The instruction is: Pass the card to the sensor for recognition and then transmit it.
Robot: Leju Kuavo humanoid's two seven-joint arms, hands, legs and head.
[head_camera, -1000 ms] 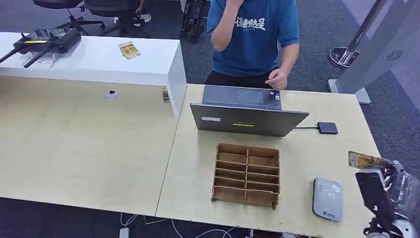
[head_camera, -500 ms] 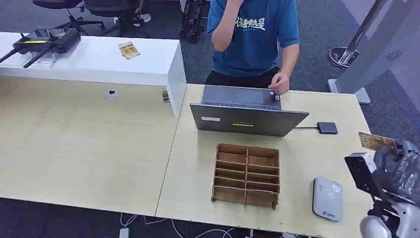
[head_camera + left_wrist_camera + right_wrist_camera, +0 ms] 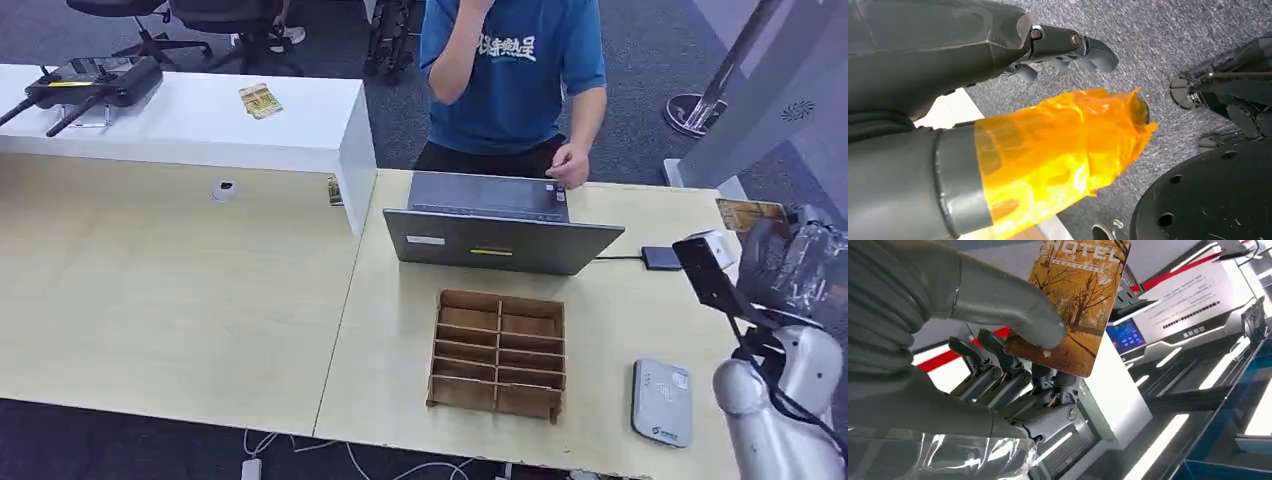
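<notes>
Aloft at the far right edge of the tabletop (image 3: 250, 300), the robot's right hand (image 3: 790, 262) pinches a hotel key card (image 3: 748, 212) — thumb (image 3: 1003, 307) pressed on its autumn-tree face, darker fingers (image 3: 998, 367) behind it. The card is raised clear of the table, level with the open laptop (image 3: 495, 235) where a person (image 3: 510, 80) in a blue shirt stands at the far edge. The grey card sensor (image 3: 662, 402) lies flat at the near right corner, just right of the wooden divider tray (image 3: 498, 353) and well below the card. Judged from this, the task is at its handover step: the card is in hand and already presented for reading. The next move calls for bringing the arm up and toward the far edge, holding the card out to the person in blue — the handover. The left hand (image 3: 1058, 45) hangs over carpet with fingers loosely curled, grasping nothing; an orange film wraps its thumb.
</notes>
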